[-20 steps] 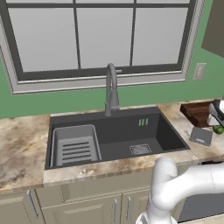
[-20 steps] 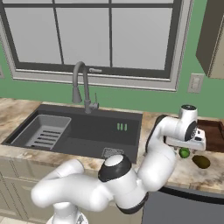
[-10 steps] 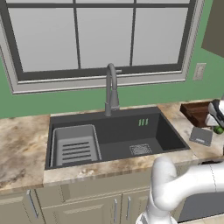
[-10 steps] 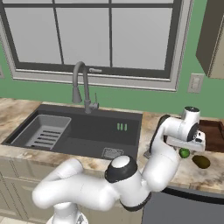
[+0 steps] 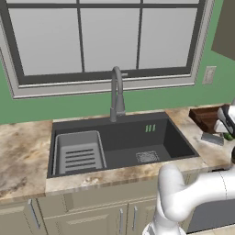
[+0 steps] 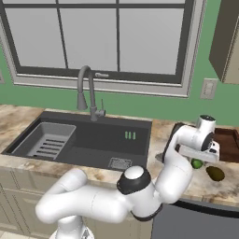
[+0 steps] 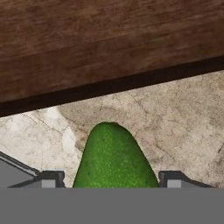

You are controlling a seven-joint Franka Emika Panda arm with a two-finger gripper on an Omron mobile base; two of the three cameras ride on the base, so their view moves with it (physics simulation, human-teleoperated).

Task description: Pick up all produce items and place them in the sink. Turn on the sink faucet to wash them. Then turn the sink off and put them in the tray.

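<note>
While sink (image 6: 88,140) holds no produce, faucet (image 6: 86,91) untouched | gripper (image 6: 198,161) over green item (image 6: 197,164) on counter just before tray (image 6: 228,142), fingers apart either side, no grip yet | brown item (image 6: 215,173) right of green | all steps left.

No words, numbers or brand names can be read anywhere. The one kind of sign is the three small green marks (image 5: 150,128) on the back wall of the sink (image 5: 182,142), near its right end. They are short, straight lines that stand side by side, and they are not letters. The wall plate (image 6: 208,88) beside the window has nothing written on it.
</note>
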